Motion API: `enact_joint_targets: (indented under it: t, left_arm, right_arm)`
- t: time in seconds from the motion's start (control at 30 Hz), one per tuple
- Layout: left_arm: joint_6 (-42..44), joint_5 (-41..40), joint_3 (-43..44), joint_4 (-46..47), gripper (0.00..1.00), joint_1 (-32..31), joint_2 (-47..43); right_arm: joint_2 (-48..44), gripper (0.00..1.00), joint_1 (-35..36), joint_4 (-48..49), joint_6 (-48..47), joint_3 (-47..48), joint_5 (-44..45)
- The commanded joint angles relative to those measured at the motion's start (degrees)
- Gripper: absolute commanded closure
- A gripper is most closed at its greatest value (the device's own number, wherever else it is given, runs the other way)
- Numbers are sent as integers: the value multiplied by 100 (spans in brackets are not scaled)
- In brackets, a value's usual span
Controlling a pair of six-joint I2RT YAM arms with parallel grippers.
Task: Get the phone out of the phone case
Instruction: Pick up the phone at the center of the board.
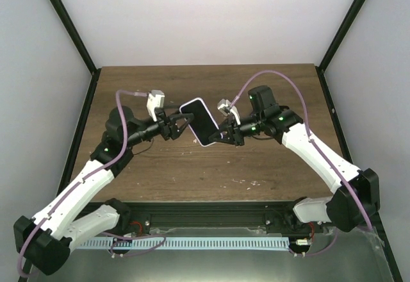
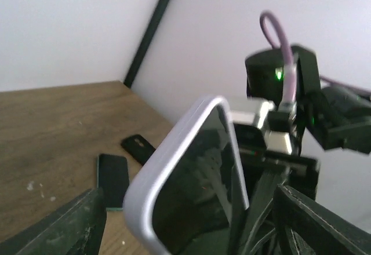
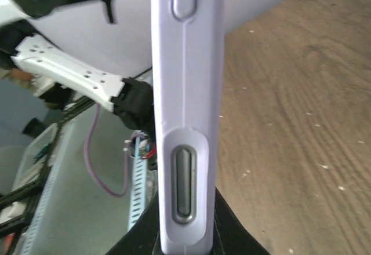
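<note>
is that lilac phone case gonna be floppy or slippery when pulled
The phone case looks thin and moulded, so its rim probably flexes rather than cracks. Its smooth side may slip under a pinch. With the phone inside, it should stay stiff.

- Two arms: left arm (image 1: 83, 181), right arm (image 1: 315, 149).
- Two grippers: left gripper (image 1: 183, 124), right gripper (image 1: 218, 136).
- One phone (image 1: 200, 123).
- One case (image 3: 185, 64).
- Two dark slabs: near slab (image 2: 113, 179), far slab (image 2: 138, 148).

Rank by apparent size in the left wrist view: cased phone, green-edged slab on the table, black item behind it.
1. Phone in its case, largest, though nearest the camera.
2. Green-edged slab.
3. Black item, smallest; it lies farther off, so true sizes are unsure.
</note>
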Motion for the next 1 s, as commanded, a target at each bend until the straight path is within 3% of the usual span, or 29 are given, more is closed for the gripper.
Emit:
enact_joint_targets:
  t: [0.0, 0.1, 0.3, 0.5, 0.8, 0.97]
  left_arm:
    - [33, 902, -206, 644, 22, 61, 254]
    - [-113, 1108, -310, 1018, 28, 66, 419]
    - [-613, 1877, -432, 1897, 52, 82, 733]
    - [-828, 1942, -442, 2128, 70, 77, 843]
    - [-1162, 2011, -576, 2583, 79, 93, 905]
    - [-1416, 2154, -618, 2914, 91, 108, 1042]
  right_arm:
    - [7, 99, -5, 104, -50, 181, -1114]
    - [77, 99, -14, 228, 155, 180, -1349]
    - [291, 99, -31, 319, 327, 267, -1459]
    - [352, 99, -82, 449, 422, 190, -1483]
    - [213, 99, -195, 632, 599, 48, -1452]
    - [166, 99, -199, 721, 644, -42, -1344]
